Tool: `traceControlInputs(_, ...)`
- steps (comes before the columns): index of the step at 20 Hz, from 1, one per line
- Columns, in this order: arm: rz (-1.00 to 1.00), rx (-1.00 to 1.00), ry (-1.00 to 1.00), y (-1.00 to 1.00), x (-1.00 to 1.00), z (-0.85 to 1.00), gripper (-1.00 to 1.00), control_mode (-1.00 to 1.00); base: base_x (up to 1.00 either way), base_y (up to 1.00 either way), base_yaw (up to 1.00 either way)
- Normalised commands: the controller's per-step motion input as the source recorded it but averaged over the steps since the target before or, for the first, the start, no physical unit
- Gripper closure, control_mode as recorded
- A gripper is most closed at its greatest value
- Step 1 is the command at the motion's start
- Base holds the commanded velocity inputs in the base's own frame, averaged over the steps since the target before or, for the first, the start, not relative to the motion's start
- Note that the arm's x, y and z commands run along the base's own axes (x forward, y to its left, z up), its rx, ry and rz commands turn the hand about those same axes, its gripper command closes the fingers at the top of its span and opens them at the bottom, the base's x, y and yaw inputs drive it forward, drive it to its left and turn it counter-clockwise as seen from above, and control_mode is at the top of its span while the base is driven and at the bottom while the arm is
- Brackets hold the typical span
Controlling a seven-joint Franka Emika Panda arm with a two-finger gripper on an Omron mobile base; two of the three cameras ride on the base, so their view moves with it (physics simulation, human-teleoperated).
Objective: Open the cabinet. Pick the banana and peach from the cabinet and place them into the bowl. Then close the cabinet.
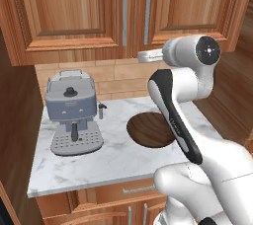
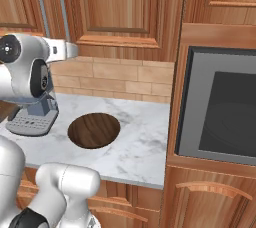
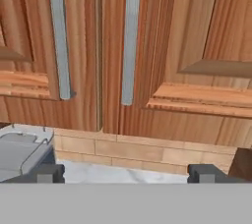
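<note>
Cabinet (image 3: 147, 46) doors are shut – the gripper (image 3: 125, 173) is held wide apart just below the handles (image 3: 129, 36), nothing gripped.

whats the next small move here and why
Probably raise the gripper and ease it forward onto the right door's handle. Both cabinet doors are shut, the jaws stand open and hold nothing, and the hand view shows them below the handles' lower ends. The bowl is empty, so opening comes first.
</note>
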Motion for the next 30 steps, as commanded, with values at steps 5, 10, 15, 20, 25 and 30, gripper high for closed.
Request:
traceControlInputs(5, 0.00, -0.02, -0.39, 0.06, 0.01, 0.00, -1.00, -1.00, 0.00, 0.00, 0.00)
traceControlInputs(10, 0.00, 0.00, -0.45, 0.01, 0.00, 0.05, -1.00, -1.00, 0.00, 0.00, 0.00)
traceControlInputs(15, 0.00, 0.00, -0.29, 0.00, 0.00, 0.20, -1.00, -1.00, 0.00, 0.00, 0.00)
traceControlInputs(20, 0.00, 0.00, -0.07, 0.00, 0.13, 0.29, -1.00, -1.00, 0.00, 0.00, 0.00)
traceControlInputs(25, -0.01, 0.00, -0.02, 0.06, 0.54, 0.22, -1.00, -1.00, 0.00, 0.00, 0.00)
traceControlInputs(30, -0.02, 0.00, 0.00, 0.17, 0.84, 0.02, -1.00, -1.00, 0.00, 0.00, 0.00)
